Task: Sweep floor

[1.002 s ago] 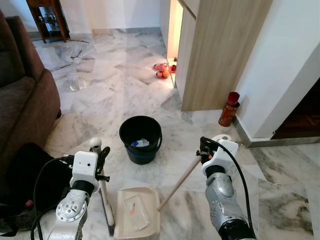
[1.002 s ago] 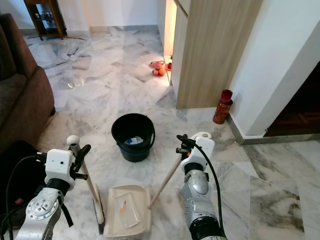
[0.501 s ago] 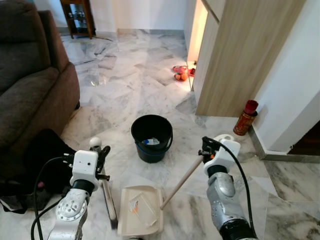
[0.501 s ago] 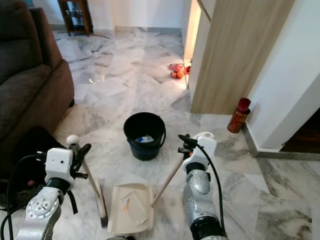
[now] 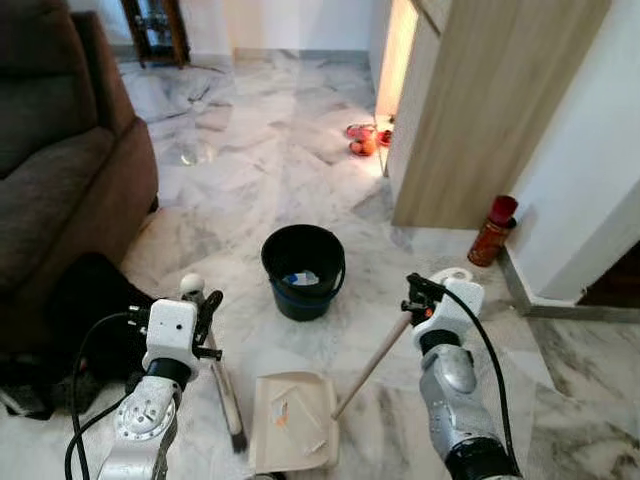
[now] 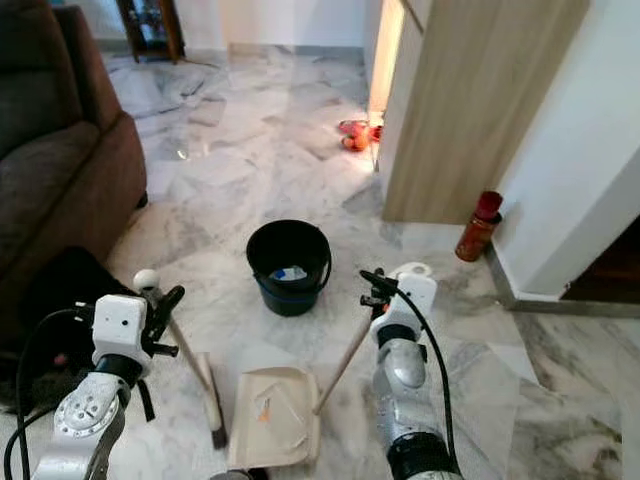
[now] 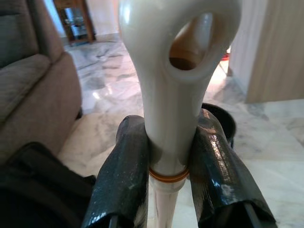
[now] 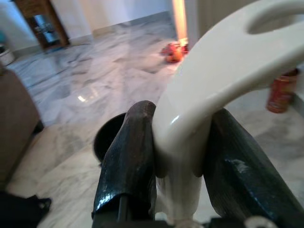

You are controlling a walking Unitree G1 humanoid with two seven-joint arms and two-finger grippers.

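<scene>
My left gripper (image 5: 207,318) is shut on the upper end of a broom (image 5: 222,385), whose cream handle slants down to the bristle head (image 5: 237,437) on the marble floor. In the left wrist view both black fingers (image 7: 124,176) clamp the cream handle tip. My right gripper (image 5: 414,297) is shut on the cream grip of a long wooden-handled dustpan (image 5: 293,436), which lies flat on the floor beside the broom head with a few scraps (image 5: 283,411) on it. The right wrist view has the fingers (image 8: 127,156) pressed against that grip. A black bucket (image 5: 303,270) stands just beyond the dustpan.
A brown sofa (image 5: 60,170) and a black bag (image 5: 75,310) lie to the left. On the right are a wooden panel (image 5: 480,110), a white wall and a red canister (image 5: 493,228). Red items (image 5: 362,140) sit on the floor by the lit gap.
The head camera has swung and tilted, so the whole scene shifted. Both grippers keep their hold. The dustpan and broom head sit slightly further right than half a second ago.
</scene>
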